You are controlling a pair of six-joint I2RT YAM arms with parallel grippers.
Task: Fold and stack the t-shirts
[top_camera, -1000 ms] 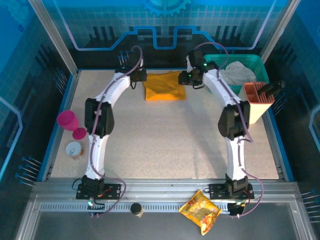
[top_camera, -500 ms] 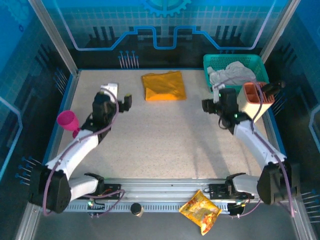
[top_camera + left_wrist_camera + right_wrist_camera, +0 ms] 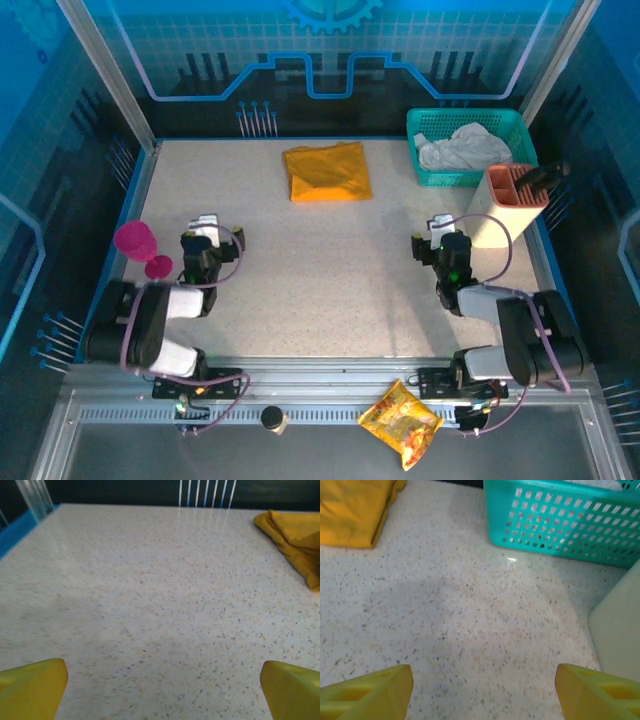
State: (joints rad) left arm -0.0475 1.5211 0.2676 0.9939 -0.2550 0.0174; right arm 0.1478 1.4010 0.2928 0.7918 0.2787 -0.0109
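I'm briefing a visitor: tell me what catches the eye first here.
A folded orange-yellow t-shirt lies at the far middle of the table. In the far right corner a teal basket holds pale crumpled cloth. The left gripper and right gripper sit low near the front, both open and empty.

Speckled pale worktop: a folded orange-yellow t-shirt lies flat well ahead of both sets of jaws, between the two. A teal basket sits ahead of the right jaws, with a beige holder just to their right. A pink cup stands just left of the left jaws.
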